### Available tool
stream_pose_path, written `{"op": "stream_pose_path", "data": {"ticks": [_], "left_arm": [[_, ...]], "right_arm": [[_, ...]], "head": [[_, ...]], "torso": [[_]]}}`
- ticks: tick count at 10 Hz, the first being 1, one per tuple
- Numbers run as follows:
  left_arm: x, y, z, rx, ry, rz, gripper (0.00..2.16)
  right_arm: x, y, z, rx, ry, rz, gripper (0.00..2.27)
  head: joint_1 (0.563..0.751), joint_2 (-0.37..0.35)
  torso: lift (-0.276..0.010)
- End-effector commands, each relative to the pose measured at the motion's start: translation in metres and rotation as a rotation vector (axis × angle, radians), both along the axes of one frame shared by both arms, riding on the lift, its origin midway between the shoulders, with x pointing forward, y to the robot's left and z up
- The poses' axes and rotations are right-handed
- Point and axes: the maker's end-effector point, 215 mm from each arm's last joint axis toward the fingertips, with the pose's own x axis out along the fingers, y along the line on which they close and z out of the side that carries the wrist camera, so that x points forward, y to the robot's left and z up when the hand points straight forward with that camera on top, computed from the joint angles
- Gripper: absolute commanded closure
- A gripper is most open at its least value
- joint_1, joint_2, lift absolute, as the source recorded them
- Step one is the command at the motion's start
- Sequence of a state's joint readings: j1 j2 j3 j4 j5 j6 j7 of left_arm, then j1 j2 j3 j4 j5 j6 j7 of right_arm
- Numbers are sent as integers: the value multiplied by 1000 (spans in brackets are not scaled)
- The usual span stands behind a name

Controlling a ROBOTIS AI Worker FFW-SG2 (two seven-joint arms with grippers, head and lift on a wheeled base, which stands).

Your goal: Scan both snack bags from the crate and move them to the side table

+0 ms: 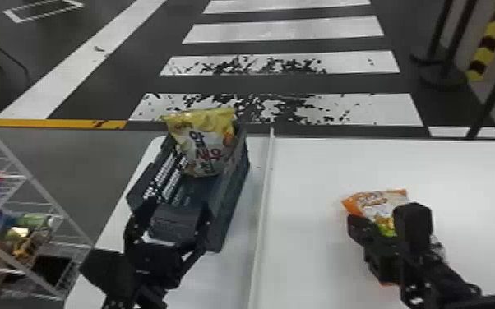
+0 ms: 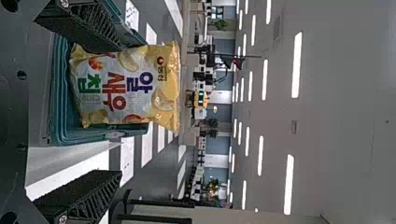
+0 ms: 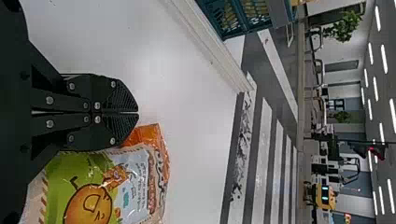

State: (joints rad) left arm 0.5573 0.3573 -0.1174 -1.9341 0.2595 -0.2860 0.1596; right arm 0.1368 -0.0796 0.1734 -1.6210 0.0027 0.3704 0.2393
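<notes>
Left end effector [image 1: 173, 224] wide, right end effector [image 1: 358, 227] closed, both empty; head view: rack [image 1: 24, 176].

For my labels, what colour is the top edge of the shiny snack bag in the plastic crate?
The top edge is yellow, clearest in the left wrist view.

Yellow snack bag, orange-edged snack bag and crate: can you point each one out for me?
Yellow snack bag [image 1: 204, 144], head view: printed front.
Orange-edged snack bag [image 3: 135, 186], right wrist view: white printed part.
Crate [image 1: 227, 207], head view: outer side wall.
</notes>
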Motion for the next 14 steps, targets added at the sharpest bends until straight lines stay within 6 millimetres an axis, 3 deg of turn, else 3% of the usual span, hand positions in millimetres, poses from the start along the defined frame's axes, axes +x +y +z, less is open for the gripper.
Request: {"op": "stream_pose_path", "data": {"ticks": [1, 6, 10, 14], "left_arm": [[1, -2, -1, -1, 3, -8, 60], [3, -2, 1, 0, -1, -10, 60], [4, -2, 1, -3, -2, -9, 60], [3, -2, 0, -1, 0, -8, 60]], "right_arm": [[7, 0, -1, 0, -1, -2, 2196], [32, -34, -1, -31, -6, -67, 2192], [34, -69, -6, -45, 7, -121, 2196], [33, -90, -12, -70, 16, -130, 2196]], "head": [[695, 165], [695, 136], [695, 90], [695, 60]], "torso": [[-99], [-99], [-99], [-99]]}}
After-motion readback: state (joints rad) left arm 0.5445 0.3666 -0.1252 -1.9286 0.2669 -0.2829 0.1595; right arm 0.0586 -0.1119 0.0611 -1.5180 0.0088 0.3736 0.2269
